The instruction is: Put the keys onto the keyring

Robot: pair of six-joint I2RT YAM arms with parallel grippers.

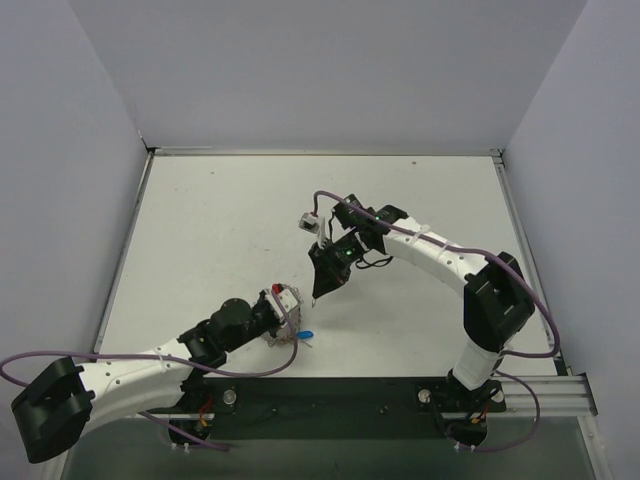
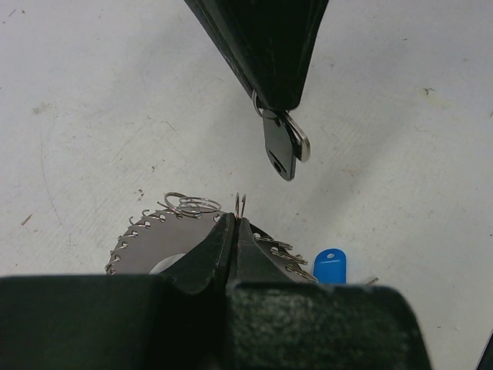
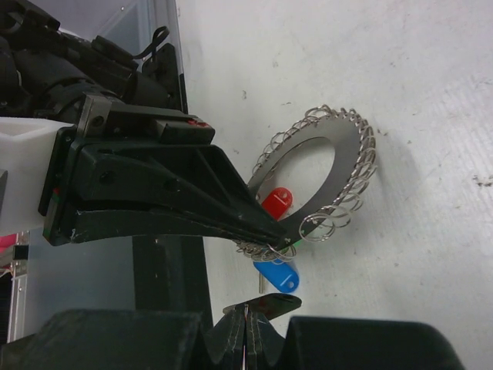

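My left gripper (image 2: 235, 223) is shut on the coil-like rim of the keyring (image 2: 142, 248), a silvery ring with a wide hole, held close over the table near the front. A red key (image 3: 276, 203) and a blue key (image 3: 276, 274) show at the ring (image 3: 343, 158); the blue key (image 2: 330, 266) lies beside it on the table. My right gripper (image 3: 246, 314) is shut on a grey metal key (image 3: 271, 305). That grey key (image 2: 281, 148) hangs just above and beyond the ring's rim, apart from it. From above, the right gripper (image 1: 318, 293) points down next to the left gripper (image 1: 284, 312).
White table (image 1: 230, 230) with grey walls on three sides. The black base rail (image 1: 330, 395) runs along the near edge. The right arm's purple cable and a small white connector (image 1: 308, 222) hang above the table's middle.
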